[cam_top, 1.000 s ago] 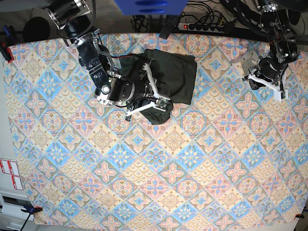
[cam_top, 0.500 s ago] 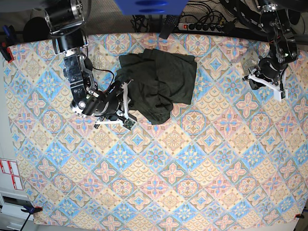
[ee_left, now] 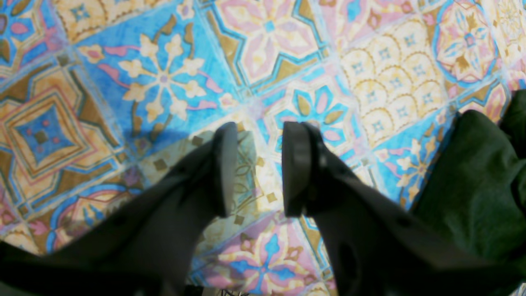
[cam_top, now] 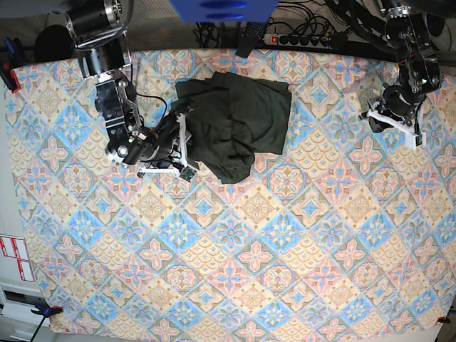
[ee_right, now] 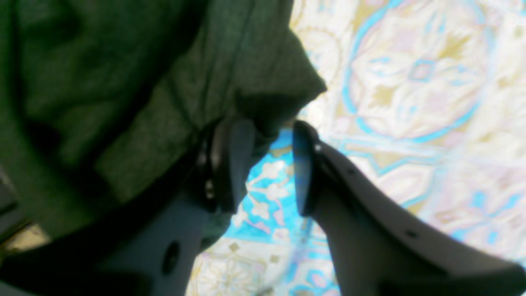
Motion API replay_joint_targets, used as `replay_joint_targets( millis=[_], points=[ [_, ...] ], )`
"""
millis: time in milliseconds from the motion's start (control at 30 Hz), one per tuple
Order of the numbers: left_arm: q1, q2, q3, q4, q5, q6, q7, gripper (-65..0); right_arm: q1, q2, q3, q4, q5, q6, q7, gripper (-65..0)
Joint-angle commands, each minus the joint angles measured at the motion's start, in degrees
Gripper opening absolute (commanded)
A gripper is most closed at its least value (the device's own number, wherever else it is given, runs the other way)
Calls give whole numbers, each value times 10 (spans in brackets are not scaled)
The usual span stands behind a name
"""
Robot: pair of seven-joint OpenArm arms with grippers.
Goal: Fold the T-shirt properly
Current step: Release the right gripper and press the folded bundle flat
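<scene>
A patterned cloth (cam_top: 235, 278) covers the whole table, printed in diamond tiles of blue, pink, cream and tan with flower motifs; its far edge lies slightly wavy. Beyond that edge, a dark power strip (cam_top: 303, 39) with a red switch lies among black cables (cam_top: 296, 14). A blue object (cam_top: 222, 10), blurred, hangs at the top centre. At the left edge a red clamp (cam_top: 7, 73) grips the cloth, and another clamp (cam_top: 43, 309) sits at the near left corner. White labels (cam_top: 16, 258) with red print are stuck on a pale surface left of the table.
</scene>
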Motion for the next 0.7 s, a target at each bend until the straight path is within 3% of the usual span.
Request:
replay_joint_targets(
  millis=[0, 333, 400, 567, 667],
  points=[
    [-2, -9, -4, 8, -4, -2, -8, -469, 12, 1, 3, 29, 9, 1, 2, -440],
    [-3, -9, -4, 8, -4, -2, -9, -469, 15, 1, 4, 78, 36, 1, -42, -437],
    [-3, -9, -4, 8, -4, -2, -10, -469, 15, 1, 4, 77, 72, 1, -42, -406],
    [-3, -9, -4, 8, -4, -2, -10, -469, 15, 19, 4, 77, 140, 1, -37, -244],
    [-10, -9, -3, 8, -4, -2, -8, -469, 15, 17, 22, 77, 143, 1, -36, -247]
  ],
)
